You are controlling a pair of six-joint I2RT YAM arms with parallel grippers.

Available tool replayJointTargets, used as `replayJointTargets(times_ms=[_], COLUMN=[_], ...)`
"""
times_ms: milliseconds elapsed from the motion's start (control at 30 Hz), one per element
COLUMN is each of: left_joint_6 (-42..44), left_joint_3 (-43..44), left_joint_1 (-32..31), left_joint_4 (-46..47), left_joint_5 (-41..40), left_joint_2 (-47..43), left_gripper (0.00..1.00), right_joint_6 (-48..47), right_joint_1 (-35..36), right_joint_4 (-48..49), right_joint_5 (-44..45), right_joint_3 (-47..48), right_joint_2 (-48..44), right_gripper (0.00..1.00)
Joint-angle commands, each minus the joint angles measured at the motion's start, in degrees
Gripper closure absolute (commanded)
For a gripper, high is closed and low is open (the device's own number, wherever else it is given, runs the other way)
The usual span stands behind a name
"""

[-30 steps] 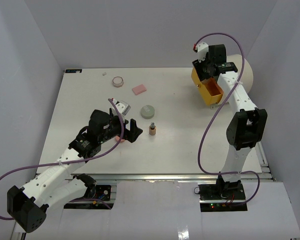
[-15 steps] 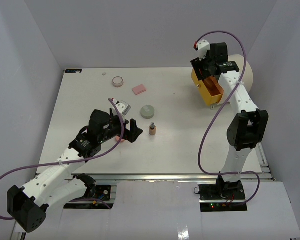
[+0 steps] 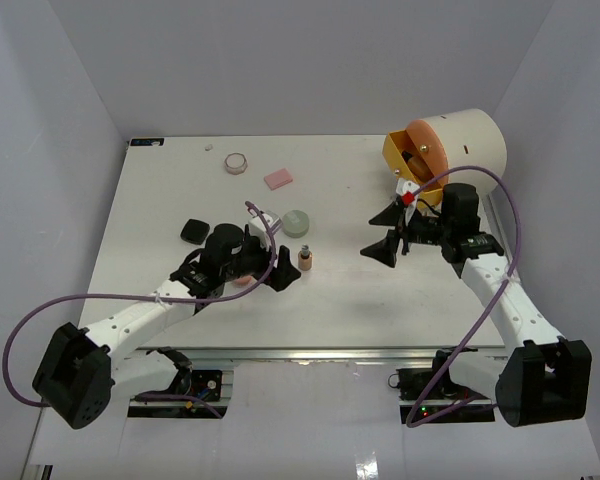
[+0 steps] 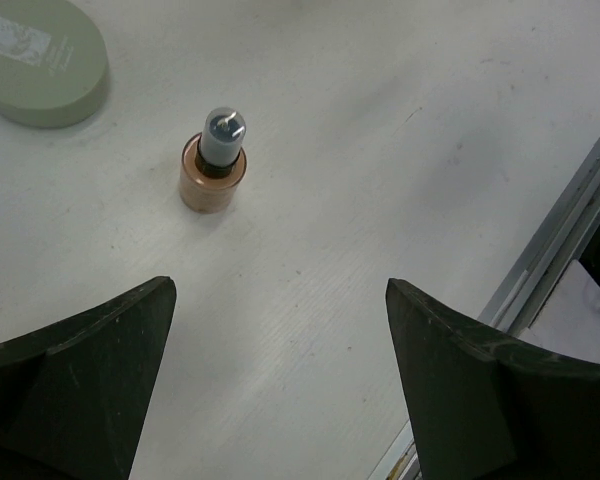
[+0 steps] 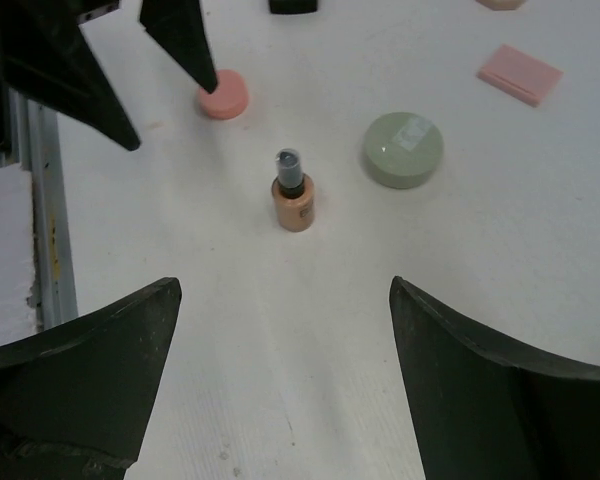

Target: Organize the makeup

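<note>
A tiny brown bottle (image 3: 305, 259) stands upright mid-table, between my two grippers. My left gripper (image 3: 279, 267) is open and empty just left of it; the bottle shows ahead of the jaws in the left wrist view (image 4: 213, 165). My right gripper (image 3: 381, 233) is open and empty to the bottle's right and faces it (image 5: 293, 195). A pink disc (image 3: 242, 281) lies by the left gripper. A grey-green compact (image 3: 297, 222), a black compact (image 3: 193, 231), a pink pad (image 3: 278, 179) and a small round jar (image 3: 237, 162) lie apart on the table.
The large cream drum-shaped case (image 3: 468, 140) with its orange front (image 3: 398, 160) lies at the back right. A metal rail (image 3: 330, 352) runs along the table's near edge. A tiny white thing (image 3: 209, 147) lies at the back left.
My right arm has swung from the case at the back right down to mid-table, facing the bottle. My left gripper has moved right towards the bottle. The black compact now shows.
</note>
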Motion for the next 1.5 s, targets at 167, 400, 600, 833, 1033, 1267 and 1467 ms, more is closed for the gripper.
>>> replayJointTargets(times_ms=[167, 400, 600, 833, 1033, 1267, 1467], left_joint_6=[4.0, 7.4, 7.1, 6.0, 5.4, 3.6, -7.3], left_joint_3=[-6.6, -2.7, 0.5, 3.1, 3.7, 4.0, 5.7], left_joint_1=[0.1, -0.1, -1.0, -1.9, -2.0, -2.0, -1.9], left_joint_4=[29.9, 39.6, 41.8, 41.2, 39.9, 38.3, 34.1], left_joint_5=[-7.0, -8.3, -7.4, -6.3, -5.0, -3.7, 3.2], left_joint_2=[13.1, 25.0, 31.0, 34.5, 34.2, 32.0, 23.7], left_gripper=[0.05, 0.10, 0.15, 0.30, 0.57, 0.86, 0.88], right_joint_6=[-7.5, -7.1, -6.6, -6.6, -6.5, -5.3, 3.3], right_joint_1=[-1.0, -1.6, -2.2, -2.4, -2.5, -2.7, -2.4], right_joint_4=[12.8, 13.1, 13.0, 13.0, 13.0, 12.9, 11.5], right_joint_5=[-9.4, -9.3, -9.6, -9.7, -9.7, -8.8, -1.9], right_joint_3=[-9.0, -9.5, -9.5, -9.5, -9.5, -9.4, -6.1], right_joint_2=[-11.1, -13.2, -13.8, -13.1, -12.5, -11.8, -8.5], right_gripper=[0.03, 0.03, 0.03, 0.03, 0.03, 0.02, 0.00])
